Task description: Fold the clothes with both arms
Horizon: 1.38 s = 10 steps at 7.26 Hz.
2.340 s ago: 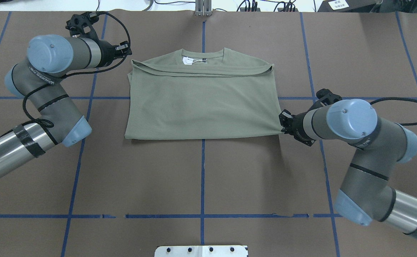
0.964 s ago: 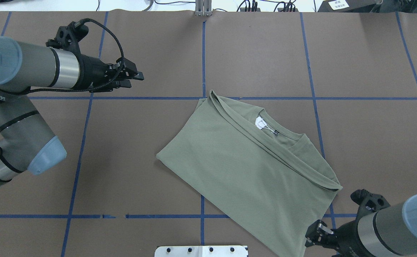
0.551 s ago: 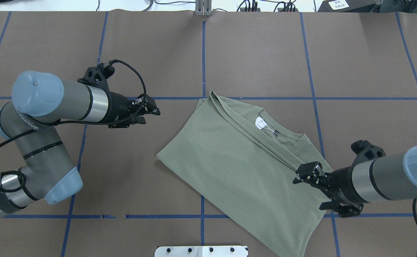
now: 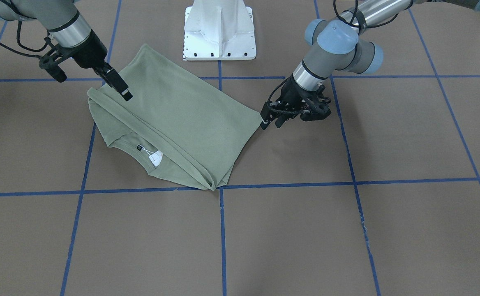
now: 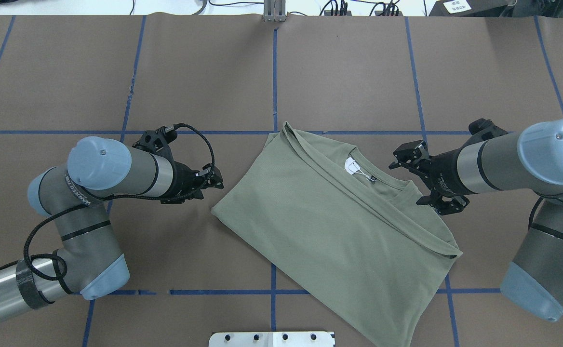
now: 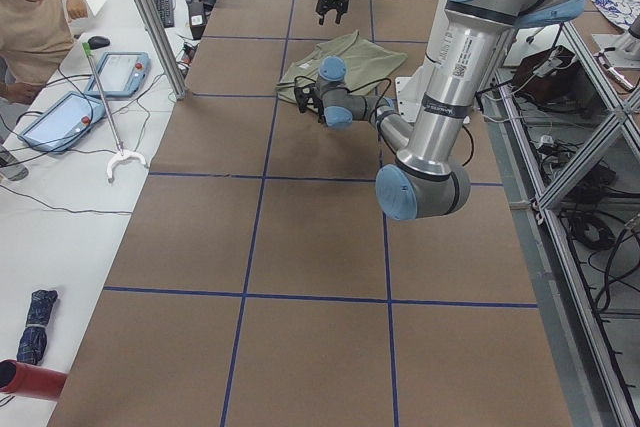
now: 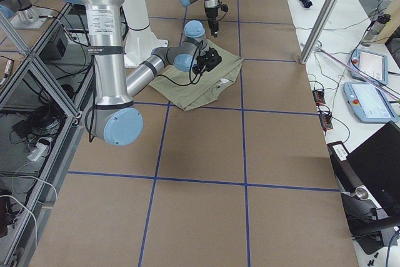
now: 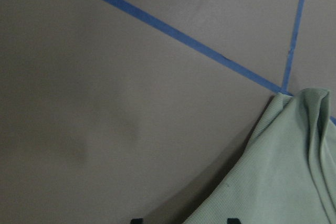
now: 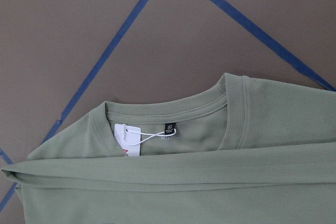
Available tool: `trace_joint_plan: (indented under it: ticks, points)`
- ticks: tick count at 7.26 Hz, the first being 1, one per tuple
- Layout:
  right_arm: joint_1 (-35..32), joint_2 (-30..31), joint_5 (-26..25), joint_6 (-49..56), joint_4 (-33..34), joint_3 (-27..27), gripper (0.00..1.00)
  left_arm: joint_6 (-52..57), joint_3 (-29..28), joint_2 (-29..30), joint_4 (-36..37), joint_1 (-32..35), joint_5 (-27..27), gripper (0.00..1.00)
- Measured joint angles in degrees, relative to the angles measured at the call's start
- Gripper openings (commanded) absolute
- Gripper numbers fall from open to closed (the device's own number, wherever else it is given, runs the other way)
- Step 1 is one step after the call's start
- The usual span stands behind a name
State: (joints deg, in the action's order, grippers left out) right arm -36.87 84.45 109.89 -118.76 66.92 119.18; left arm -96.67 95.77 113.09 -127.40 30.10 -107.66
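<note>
A brown table crossed by blue tape lines fills the scene, with the white pedestal at the top centre of the front-facing view. In the left side view an operator sits at the upper left beside a white bench carrying tablets. The shirt lies folded and skewed on the diagonal, right of centre and low in the overhead view. Its collar and hang tag face the upper right, and a folded band runs across just below the neck. The left gripper is released, jaws apart, low at the shirt's left-hand corner. Its wrist view shows that corner lying partly between the jaws, but whether they touch the cloth cannot be told. The right gripper is spread wide and holds nothing, hovering over the edge of the shirt beside the collar. The left arm enters from the lower left of the overhead view, its elbow bent and its forearm pointing right. The right arm enters from the right edge, its forearm reaching left.
</note>
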Motion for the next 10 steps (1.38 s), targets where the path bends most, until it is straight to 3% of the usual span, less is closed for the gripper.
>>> trace_joint_plan:
  ticks: [4, 5, 7, 10]
  points:
    - [-0.2, -0.23, -0.03, 0.02, -0.03, -0.52, 1.0, -0.12, -0.41, -0.18, 0.04, -2.09, -0.45, 0.53]
    - [-0.17, -0.28, -0.03, 0.02, -0.03, -0.52, 1.0, -0.16, -0.41, -0.12, 0.04, -2.62, -0.5, 0.43]
    - [-0.14, -0.28, 0.03, 0.02, -0.03, -0.52, 1.0, -0.18, -0.46, -0.04, 0.04, -3.27, -0.47, 0.0]
    - [-0.13, -0.27, 0.0, 0.02, -0.03, -0.45, 1.0, 0.42, -0.29, -0.56, -0.03, -2.69, -0.45, 0.0]
